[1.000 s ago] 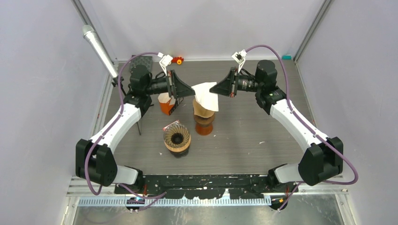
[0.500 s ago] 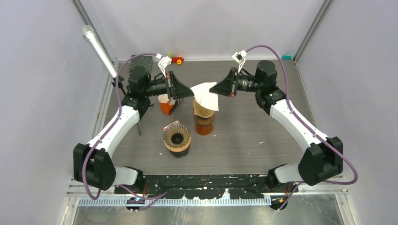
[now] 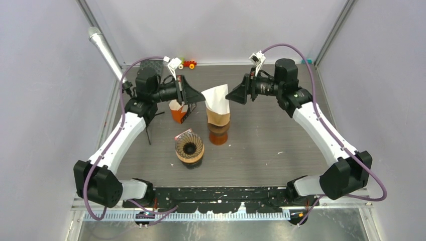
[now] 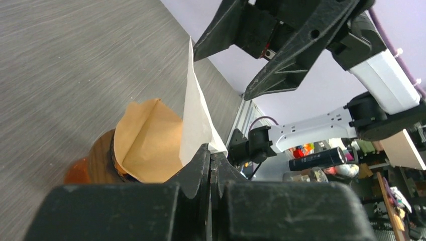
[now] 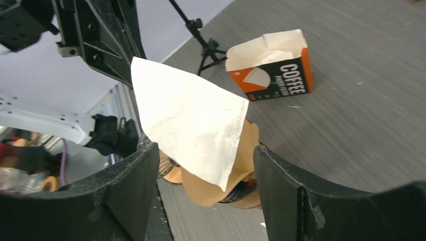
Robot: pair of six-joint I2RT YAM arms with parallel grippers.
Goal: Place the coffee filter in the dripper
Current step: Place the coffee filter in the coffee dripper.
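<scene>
The left gripper (image 3: 200,98) pinches the white coffee filter (image 3: 215,100) by one edge at frame centre, above the brown-lined dripper (image 3: 218,124), while the jaws of the right gripper (image 3: 231,95) stand spread beside it, so a steady, point-down carry to the empty dripper (image 3: 189,147) at lower left seems best.

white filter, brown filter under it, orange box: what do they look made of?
White filter: thin matte paper, with a crimped seam along one edge. Brown filter: looks like unbleached paper, matte and creased. Orange box: probably printed cardboard; the open top shows a pale inner face.
</scene>
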